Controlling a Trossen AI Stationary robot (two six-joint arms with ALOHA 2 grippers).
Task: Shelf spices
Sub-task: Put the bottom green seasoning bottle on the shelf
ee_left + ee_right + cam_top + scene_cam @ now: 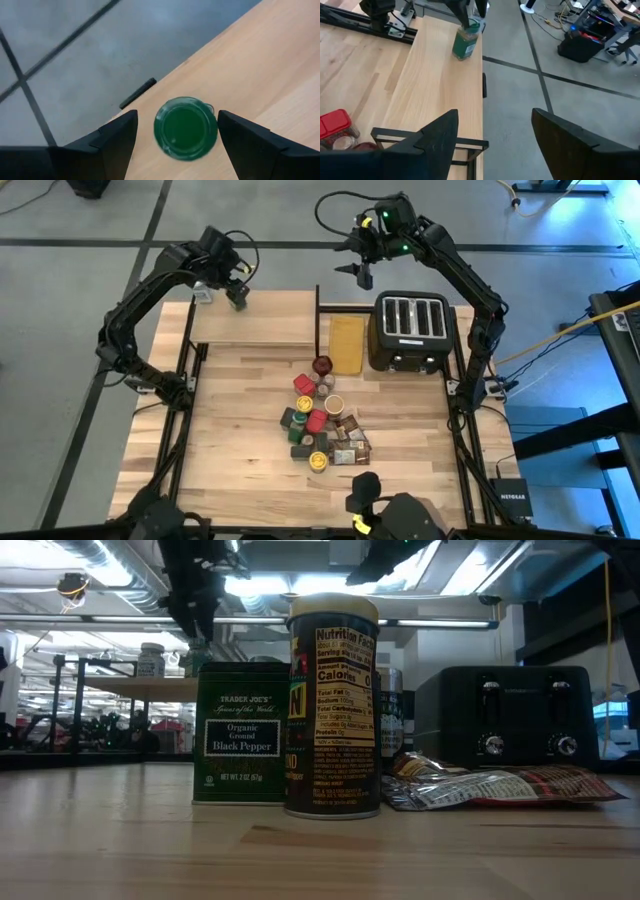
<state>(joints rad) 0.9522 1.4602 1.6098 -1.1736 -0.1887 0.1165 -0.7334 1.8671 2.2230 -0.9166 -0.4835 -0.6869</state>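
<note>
Left hand [175, 137] astride green-lidded jar [186, 128]

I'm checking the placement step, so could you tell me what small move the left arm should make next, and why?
Probably lift the left gripper straight up and clear. The green-lidded jar stands upright on the shelf near its far edge, and the open fingers flank it without touching, so it appears released. Rising vertically should avoid knocking it before returning to the spices on the table. The right gripper waits above the shelf's end.
</note>
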